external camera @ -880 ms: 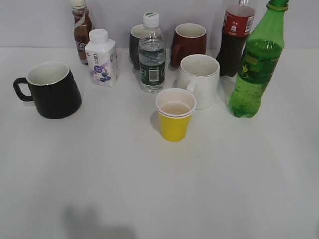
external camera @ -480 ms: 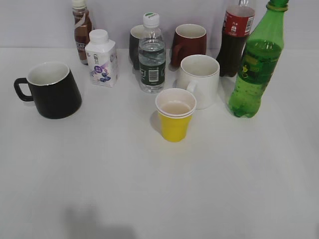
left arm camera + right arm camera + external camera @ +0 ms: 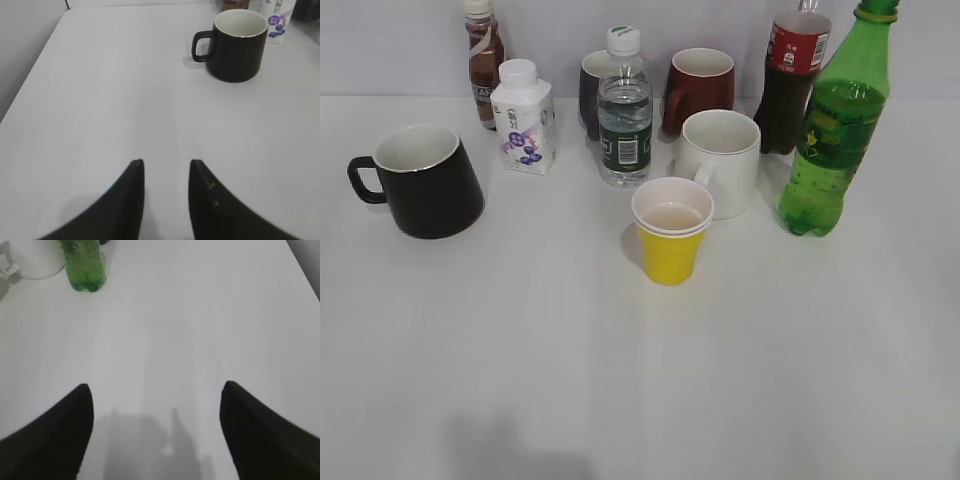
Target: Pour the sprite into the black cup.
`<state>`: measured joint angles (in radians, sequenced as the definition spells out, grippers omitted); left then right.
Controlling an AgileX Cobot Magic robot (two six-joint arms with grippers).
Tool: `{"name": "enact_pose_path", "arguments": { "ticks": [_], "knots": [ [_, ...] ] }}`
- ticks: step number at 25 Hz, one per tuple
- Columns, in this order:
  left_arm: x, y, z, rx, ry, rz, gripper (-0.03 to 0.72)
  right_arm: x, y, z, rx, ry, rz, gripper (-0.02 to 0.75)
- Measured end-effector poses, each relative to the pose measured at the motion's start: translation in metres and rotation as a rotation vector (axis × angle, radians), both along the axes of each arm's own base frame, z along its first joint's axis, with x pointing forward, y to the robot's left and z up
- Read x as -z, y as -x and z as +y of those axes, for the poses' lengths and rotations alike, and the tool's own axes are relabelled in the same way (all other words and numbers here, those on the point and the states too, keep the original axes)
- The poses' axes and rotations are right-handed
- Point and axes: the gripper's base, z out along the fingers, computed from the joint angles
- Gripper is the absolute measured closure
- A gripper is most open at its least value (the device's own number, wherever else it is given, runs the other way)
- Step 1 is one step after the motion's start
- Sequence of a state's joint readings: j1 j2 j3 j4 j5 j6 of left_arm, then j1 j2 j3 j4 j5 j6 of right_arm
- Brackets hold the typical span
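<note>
The sprite [image 3: 834, 125], a tall green bottle with a green-yellow label, stands at the right of the table; its base shows at the top left of the right wrist view [image 3: 84, 266]. The black cup [image 3: 423, 181], white inside with its handle to the left, stands at the left; it also shows in the left wrist view [image 3: 236, 45]. My left gripper [image 3: 166, 162] is open and empty, well short of the cup. My right gripper [image 3: 156, 387] is wide open and empty, well short of the bottle. Neither gripper shows in the exterior view.
A yellow paper cup [image 3: 670, 231] stands mid-table before a white mug [image 3: 720, 160]. Behind are a water bottle [image 3: 624, 110], a dark grey mug [image 3: 592, 92], a dark red mug [image 3: 700, 88], a cola bottle [image 3: 792, 78], a milk carton [image 3: 524, 117] and a brown bottle [image 3: 484, 62].
</note>
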<state>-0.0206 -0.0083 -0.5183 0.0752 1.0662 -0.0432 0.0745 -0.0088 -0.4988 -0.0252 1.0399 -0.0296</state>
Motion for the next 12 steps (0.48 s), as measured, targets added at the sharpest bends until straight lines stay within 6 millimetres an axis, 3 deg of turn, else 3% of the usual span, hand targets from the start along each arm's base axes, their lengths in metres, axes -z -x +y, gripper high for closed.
{"name": "enact_pose_path", "arguments": {
  "ticks": [12],
  "knots": [
    [0.0000,0.0000,0.0000,0.000,0.000,0.000,0.449,0.0000,0.0000,0.0000,0.000,0.000,0.000,0.148]
  ]
}}
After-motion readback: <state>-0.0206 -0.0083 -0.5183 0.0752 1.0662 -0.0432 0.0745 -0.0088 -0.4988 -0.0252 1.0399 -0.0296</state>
